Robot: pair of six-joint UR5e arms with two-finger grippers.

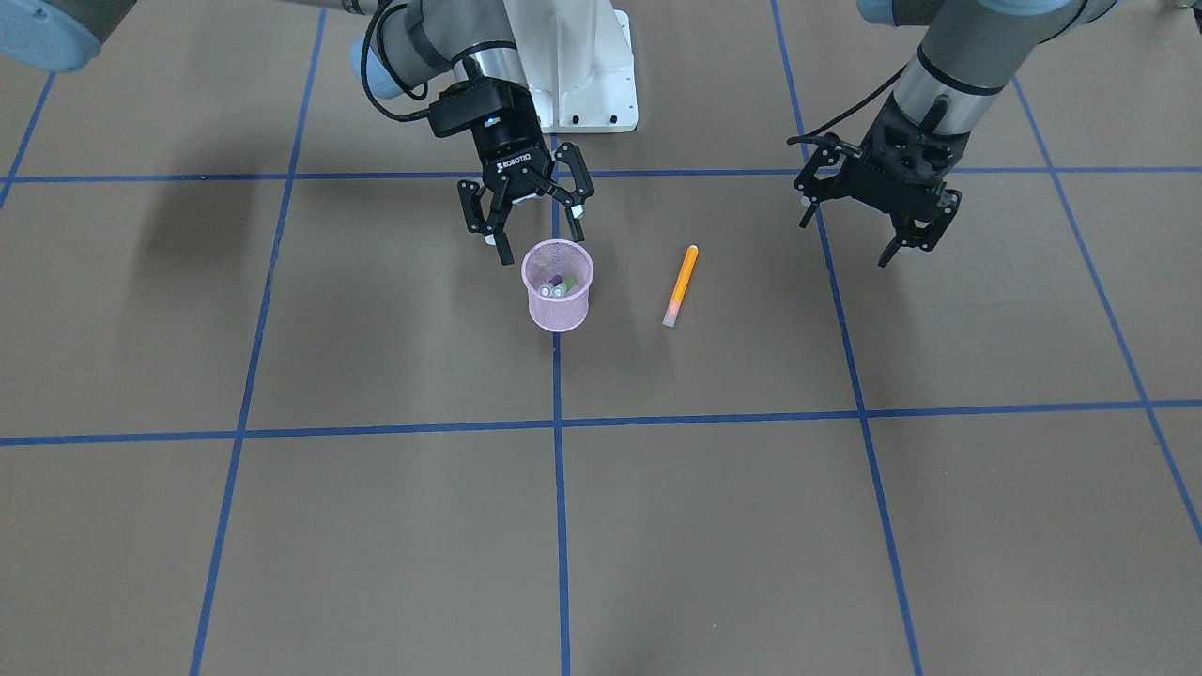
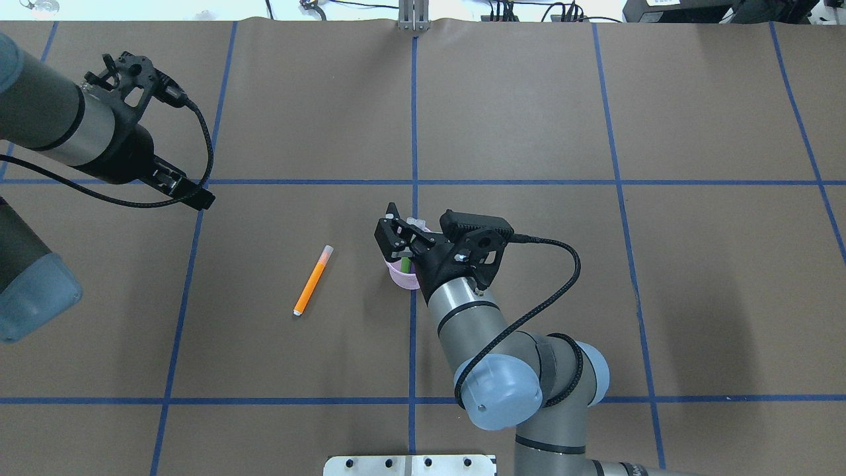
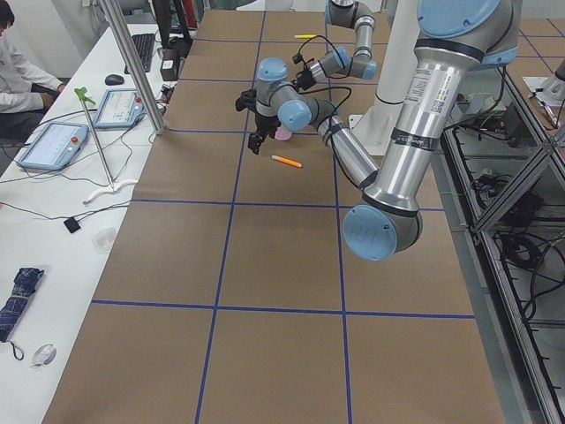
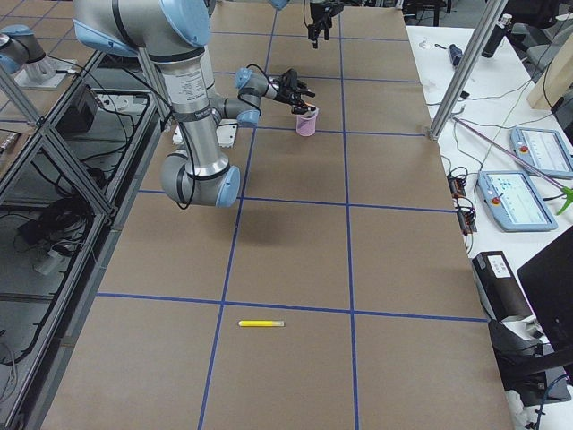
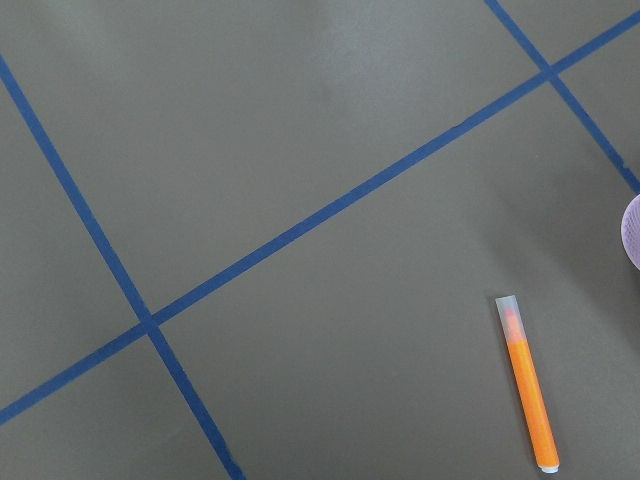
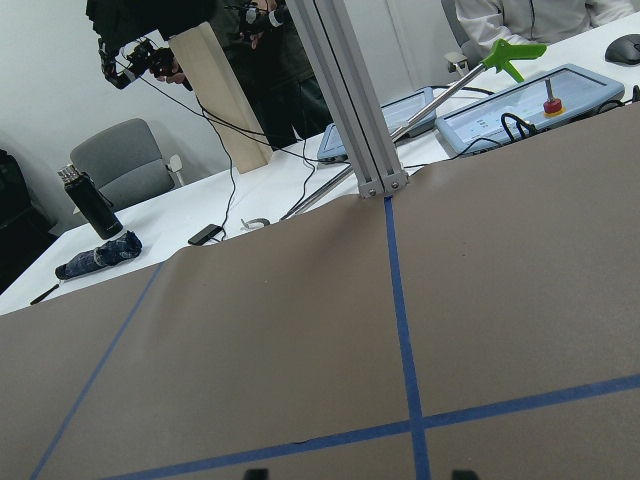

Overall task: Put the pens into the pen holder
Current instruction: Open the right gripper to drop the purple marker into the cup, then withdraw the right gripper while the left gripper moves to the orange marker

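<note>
Now, with the purple pen (image 1: 550, 284) and green pen (image 1: 566, 285) seen inside the pink mesh pen holder (image 1: 559, 312) and the right tool (image 1: 541, 241) held spread and empty just above it, the orange pen (image 1: 681, 285), laid on the desk (image 1: 376, 526) beside the holder, is judged due for grasping by the spread left tool (image 1: 845, 242).

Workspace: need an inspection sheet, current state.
Surface: brown paper table, blue tape grid.
Job's things: pen holder upright, purple pen and green pen inside; orange pen lying beside it, apart.
Clutter: yellow pen lying far down the table.
Grippers: right gripper open, empty, at the holder's rim; left gripper open, empty, off to the side.
Cables: black wrist cable looped on each arm.
Surroundings: side bench with control tablets; seated person.
</note>
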